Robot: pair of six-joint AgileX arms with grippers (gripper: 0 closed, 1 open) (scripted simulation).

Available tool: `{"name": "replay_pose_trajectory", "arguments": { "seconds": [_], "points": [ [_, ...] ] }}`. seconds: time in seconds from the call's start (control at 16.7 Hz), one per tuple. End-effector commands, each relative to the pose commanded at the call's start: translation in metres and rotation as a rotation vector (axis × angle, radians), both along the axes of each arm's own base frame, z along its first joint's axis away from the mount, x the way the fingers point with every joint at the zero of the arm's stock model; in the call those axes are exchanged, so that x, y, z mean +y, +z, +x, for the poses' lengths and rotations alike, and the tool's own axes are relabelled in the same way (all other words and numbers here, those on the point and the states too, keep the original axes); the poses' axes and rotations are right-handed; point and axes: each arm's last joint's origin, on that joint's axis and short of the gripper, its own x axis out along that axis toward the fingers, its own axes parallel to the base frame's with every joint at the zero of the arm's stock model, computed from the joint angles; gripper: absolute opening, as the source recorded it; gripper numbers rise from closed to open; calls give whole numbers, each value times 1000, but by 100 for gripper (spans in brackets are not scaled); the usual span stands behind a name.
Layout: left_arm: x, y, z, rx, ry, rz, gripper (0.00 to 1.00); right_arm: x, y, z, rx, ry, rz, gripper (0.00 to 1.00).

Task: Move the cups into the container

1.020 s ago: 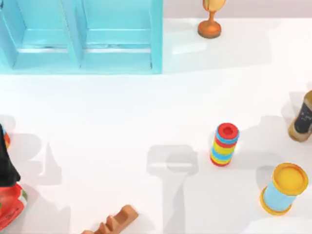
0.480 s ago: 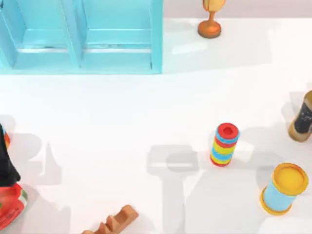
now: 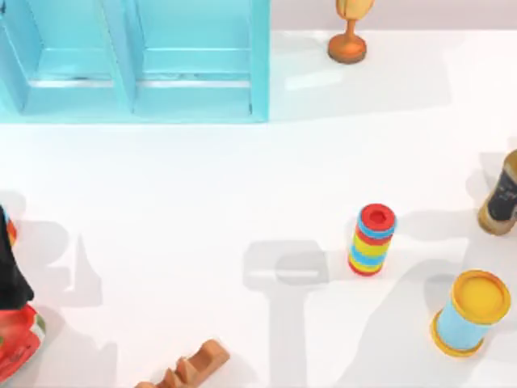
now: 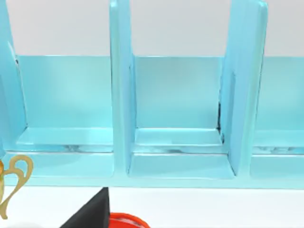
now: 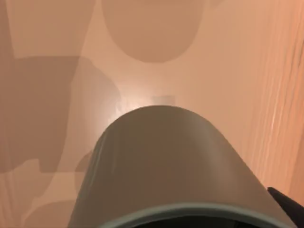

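In my right wrist view the dark olive-grey tapered plastic cup (image 5: 166, 166) sits close under the camera; the light-blue compartmented container (image 3: 137, 61) lies at the top view's upper left; gripper state I cannot tell.

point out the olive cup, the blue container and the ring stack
olive cup (image 5: 164, 161), right wrist view, its side wall
blue container (image 3: 258, 61), top view, its right wall
ring stack (image 3: 377, 217), top view, its red top ring

Top view: overhead, facing straight down on white table (image 3: 202, 186). Left wrist view: low, near table level, facing blue container (image 4: 175, 118) close-up; container (image 3: 137, 61) shared with top view. Right wrist view: very near olive-grey cup (image 5: 166, 166).
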Motion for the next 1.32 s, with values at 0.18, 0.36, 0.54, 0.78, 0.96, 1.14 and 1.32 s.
{"name": "replay_pose_trajectory", "arguments": {
  "seconds": [0.18, 0.36, 0.54, 0.78, 0.96, 1.14, 1.32],
  "points": [
    [0, 0, 0, 0, 0, 0, 100, 0, -5, -1, 0, -1, 1, 0],
    [0, 0, 0, 0, 0, 0, 100, 0, -5, -1, 0, -1, 1, 8],
    [0, 0, 0, 0, 0, 0, 100, 0, -5, -1, 0, -1, 1, 30],
    [0, 0, 0, 0, 0, 0, 100, 0, -5, -1, 0, -1, 1, 60],
    [0, 0, 0, 0, 0, 0, 100, 0, -5, -1, 0, -1, 1, 83],
    [0, 0, 0, 0, 0, 0, 100, 0, -5, -1, 0, -1, 1, 100],
    [0, 0, 0, 0, 0, 0, 100, 0, -5, -1, 0, -1, 1, 100]
  ]
}}
